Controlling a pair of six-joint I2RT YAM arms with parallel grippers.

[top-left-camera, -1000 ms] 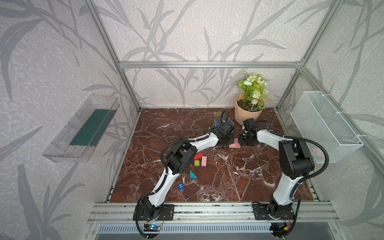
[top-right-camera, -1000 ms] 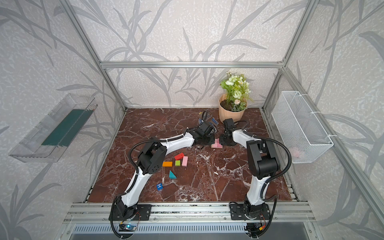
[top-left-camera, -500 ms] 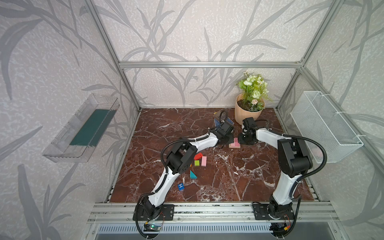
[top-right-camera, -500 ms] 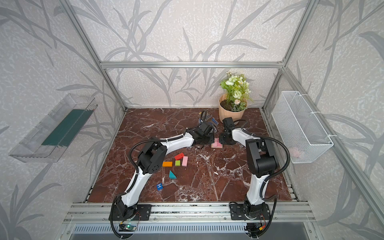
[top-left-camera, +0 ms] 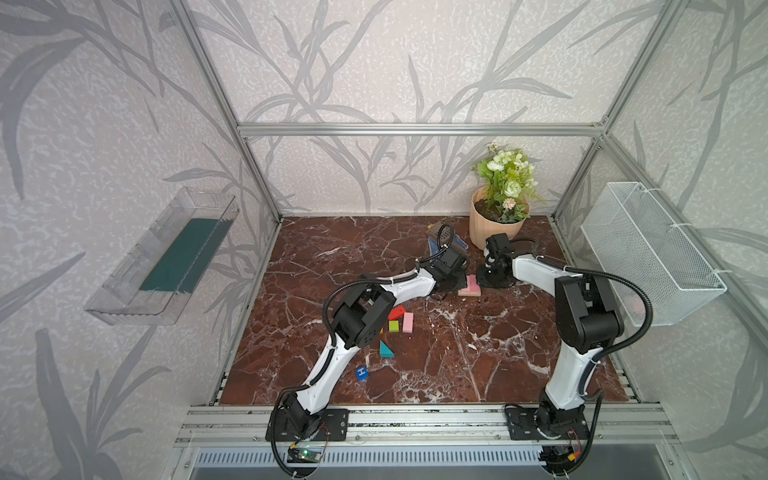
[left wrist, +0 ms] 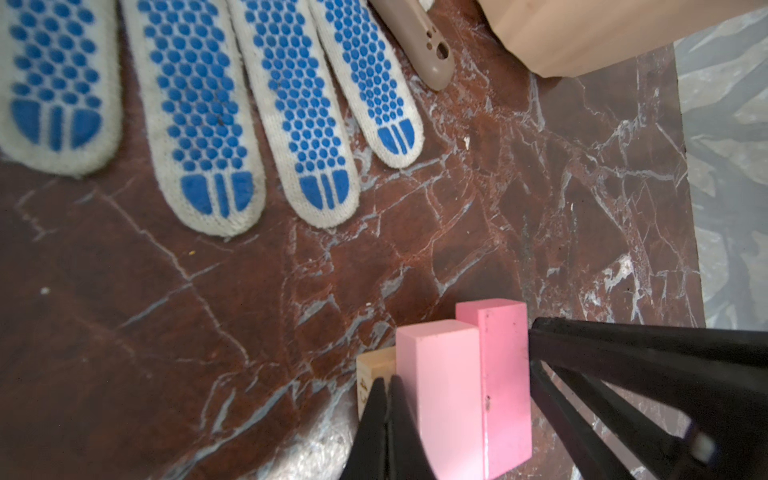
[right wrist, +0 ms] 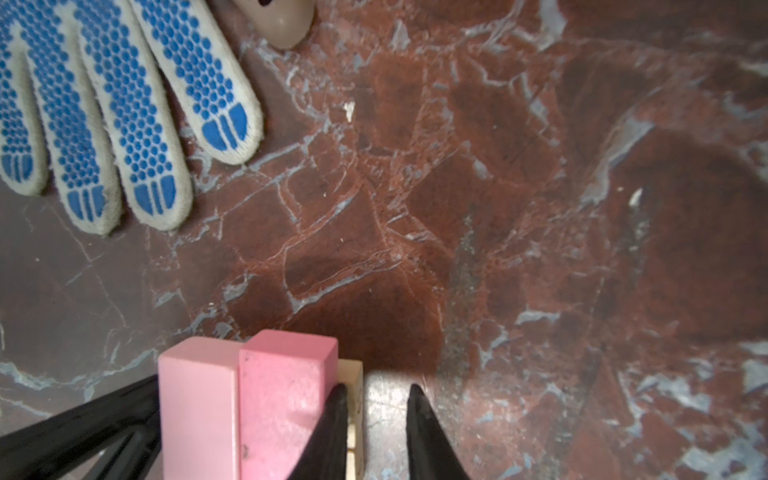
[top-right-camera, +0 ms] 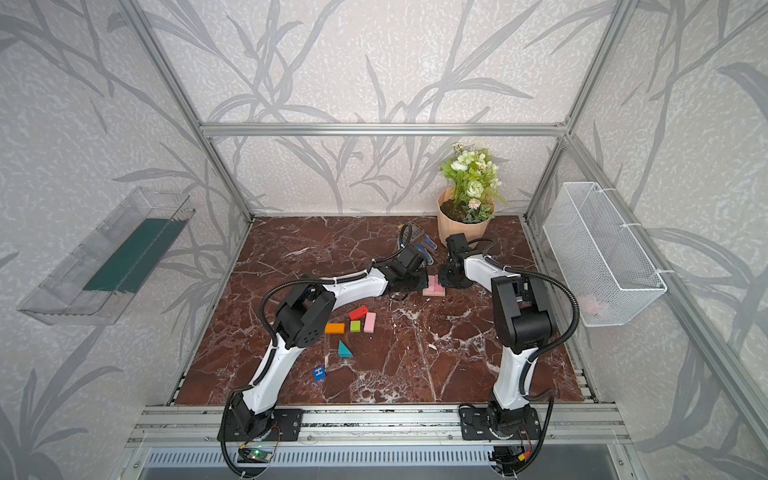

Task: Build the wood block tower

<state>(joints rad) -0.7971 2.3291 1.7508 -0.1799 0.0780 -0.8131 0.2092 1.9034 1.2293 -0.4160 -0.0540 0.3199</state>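
Observation:
The tower point(top-left-camera: 469, 286) is two pink blocks point(left wrist: 440, 390) lying side by side on a tan base point(left wrist: 372, 370), towards the back of the table. My left gripper point(left wrist: 386, 384) is shut and empty, its tips against the stack's left side. My right gripper point(right wrist: 378, 392) stands at the stack's right side with its jaws a little apart. One of its fingers point(right wrist: 332, 415) rests along the deeper pink block point(right wrist: 282, 395), and nothing is between the jaws. Loose wood blocks lie nearer the front: red point(top-left-camera: 397, 312), lime point(top-left-camera: 393, 326), pink point(top-left-camera: 408, 322), orange point(top-right-camera: 334, 328), teal wedge point(top-left-camera: 385, 350) and blue "H" cube point(top-left-camera: 362, 372).
A blue-dotted work glove point(left wrist: 208, 124) and a beige handle point(left wrist: 424, 50) lie just behind the stack. The peach flowerpot point(top-left-camera: 492, 226) stands at the back right. A wire basket point(top-left-camera: 648, 253) hangs on the right wall and a clear tray point(top-left-camera: 166, 257) on the left wall.
The right arm has shifted slightly beside the stack. The left arm has shifted slightly too, and the stack's pink blocks have moved back a little. The loose blocks have held their places.

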